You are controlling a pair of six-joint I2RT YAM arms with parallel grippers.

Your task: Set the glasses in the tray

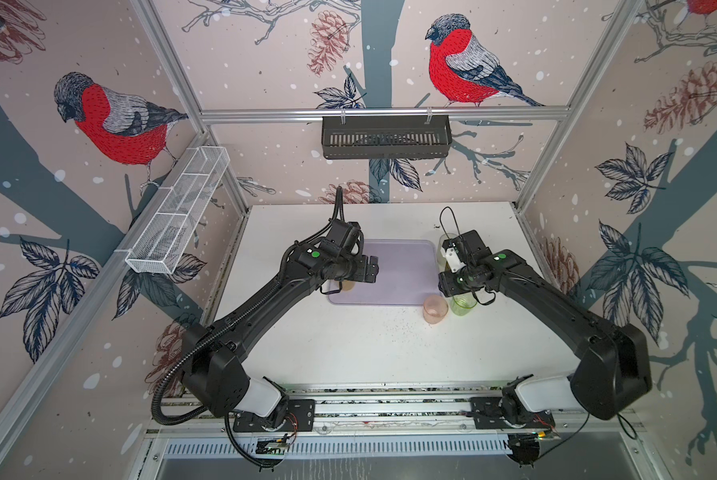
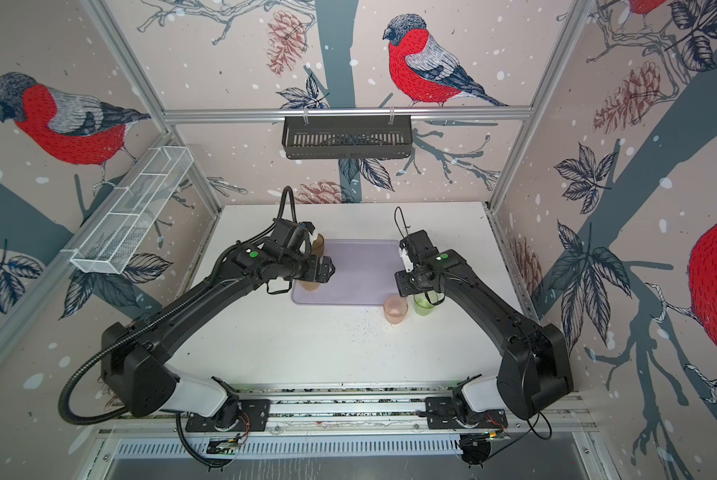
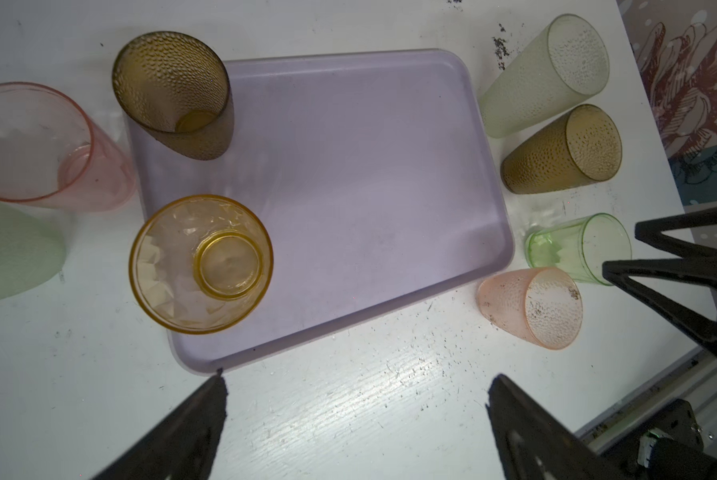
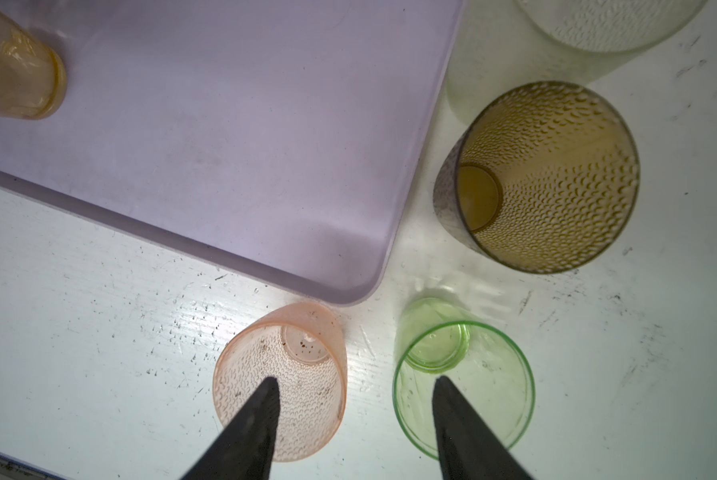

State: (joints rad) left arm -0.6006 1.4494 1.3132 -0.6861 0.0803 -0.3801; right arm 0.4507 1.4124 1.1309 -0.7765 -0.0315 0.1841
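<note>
Two glasses, a yellow one [image 3: 202,266] and a brown one [image 3: 173,93], are seen standing inside the tray [image 3: 348,199]; the rest are left on the worktop [image 3: 348,415] around it. The left gripper [image 3: 354,399] is held over the tray's near edge with fingers spread wide and empty. The right gripper [image 4: 354,386] is held partly open and gripping nothing, one finger over the pink glass [image 4: 282,382], the other over the green glass [image 4: 464,386].

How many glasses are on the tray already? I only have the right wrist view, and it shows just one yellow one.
Observer: Two. Besides the yellow glass, a brown glass stands in another corner of the tray.
Operator: Anything on the tray's other side?
Observer: Yes, a pink glass and a pale green glass sit on the table beside it.
Operator: What about the left pincer?
Observer: The left pincer is open and holds nothing.
</note>
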